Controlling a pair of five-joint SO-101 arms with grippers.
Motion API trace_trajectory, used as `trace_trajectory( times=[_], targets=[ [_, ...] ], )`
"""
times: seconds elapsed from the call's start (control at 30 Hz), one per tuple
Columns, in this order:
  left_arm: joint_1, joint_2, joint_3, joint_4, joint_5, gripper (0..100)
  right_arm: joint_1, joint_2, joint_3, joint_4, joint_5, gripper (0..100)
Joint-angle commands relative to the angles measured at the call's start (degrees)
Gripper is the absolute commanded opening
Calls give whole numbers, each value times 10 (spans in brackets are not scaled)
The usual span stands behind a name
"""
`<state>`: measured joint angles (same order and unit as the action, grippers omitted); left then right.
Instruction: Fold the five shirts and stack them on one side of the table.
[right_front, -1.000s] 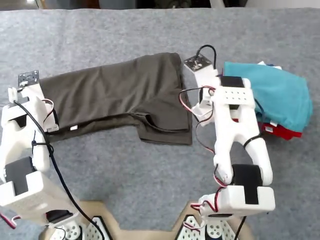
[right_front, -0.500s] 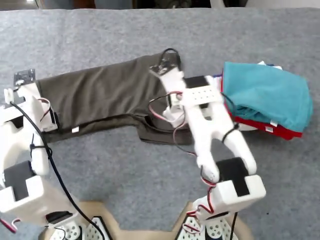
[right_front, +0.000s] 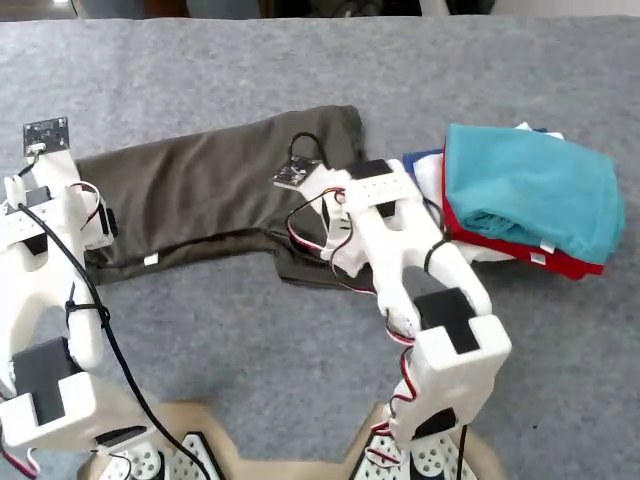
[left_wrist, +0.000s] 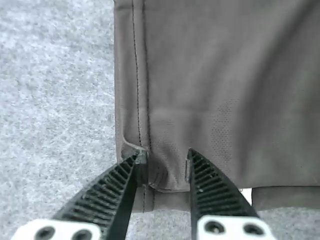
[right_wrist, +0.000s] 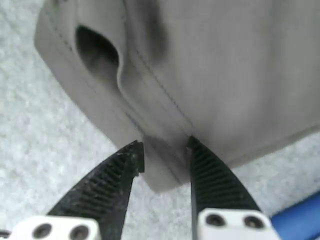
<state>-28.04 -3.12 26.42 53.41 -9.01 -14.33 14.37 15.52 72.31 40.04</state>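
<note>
A dark olive shirt (right_front: 200, 190) lies spread across the middle of the grey table, partly folded lengthwise. My left gripper (left_wrist: 162, 162) is at the shirt's left end, open, its fingers straddling the stitched hem of the shirt (left_wrist: 210, 75). My right arm (right_front: 385, 215) leans over the shirt's right end. There my right gripper (right_wrist: 164, 149) is open too, with the layered edge of the shirt (right_wrist: 225, 65) between its fingers. A stack of folded shirts sits at the right, a teal one (right_front: 530, 190) on top and a red one (right_front: 562, 264) below.
White and blue folded edges (right_front: 420, 162) stick out of the stack toward my right arm. Bare grey table cloth (right_front: 250, 340) lies in front of the shirt and behind it. Both arm bases stand at the near edge.
My right arm swung left from beside the stack to over the olive shirt's right end. My left arm shifted slightly farther back along the left hem.
</note>
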Motion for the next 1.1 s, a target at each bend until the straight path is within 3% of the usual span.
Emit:
trace_trajectory(
  times=[0.0, 0.1, 0.43, 1.07],
  targets=[
    [7, -20, -14, -3, -7, 148, 21, -62, -19, 9, 1, 155],
    [22, -20, -11, -4, -7, 148, 33, -87, -16, 9, -18, 155],
    [39, -20, -10, -4, -7, 148, 33, -57, -5, -18, -222, 155],
    [36, -20, -8, -4, -7, 148, 35, -12, -6, -21, -341, 155]
  ],
)
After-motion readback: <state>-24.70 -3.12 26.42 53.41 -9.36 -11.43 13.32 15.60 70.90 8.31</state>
